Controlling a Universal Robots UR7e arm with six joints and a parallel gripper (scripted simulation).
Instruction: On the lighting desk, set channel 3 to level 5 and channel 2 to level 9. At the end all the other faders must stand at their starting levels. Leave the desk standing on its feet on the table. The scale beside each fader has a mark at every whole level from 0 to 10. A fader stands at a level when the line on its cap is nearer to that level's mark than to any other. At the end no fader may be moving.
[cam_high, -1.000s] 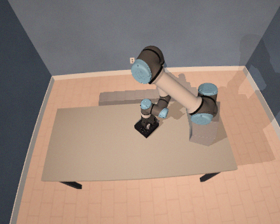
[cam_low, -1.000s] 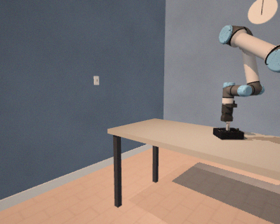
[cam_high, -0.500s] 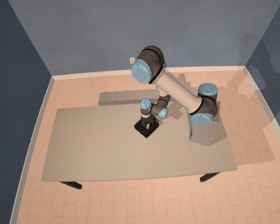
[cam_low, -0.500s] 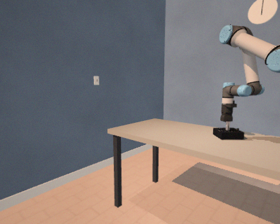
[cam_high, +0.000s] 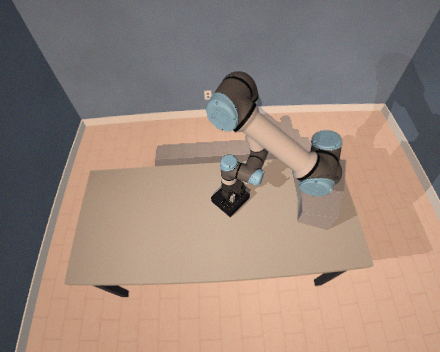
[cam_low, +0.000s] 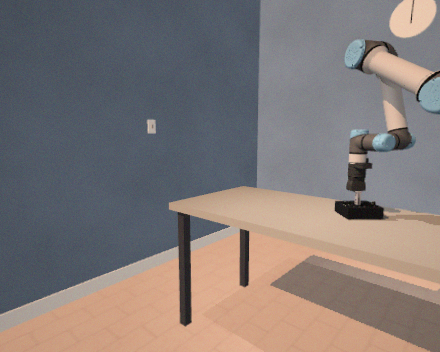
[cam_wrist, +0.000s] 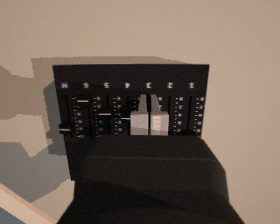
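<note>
The black lighting desk (cam_high: 227, 200) stands flat on the table; it also shows in the exterior view (cam_low: 359, 209) and fills the middle of the wrist view (cam_wrist: 131, 107). Its labels read M, 6, 5, 4, 3, 2, 1 from left to right in the wrist view. My gripper (cam_wrist: 148, 105) is shut with nothing between the fingers. Its tips are down on the channel 3 slot and hide that fader's cap. The caps of the master (cam_wrist: 64, 129), channel 6 (cam_wrist: 82, 101) and channel 5 (cam_wrist: 104, 114) show at different heights. The caps of channels 2 and 1 are not clear.
The arm's grey pedestal (cam_high: 320, 205) stands on the table to the right of the desk. The arm's forearm and wrist (cam_high: 245, 172) hang over the desk's far side. The table's far edge runs behind the desk.
</note>
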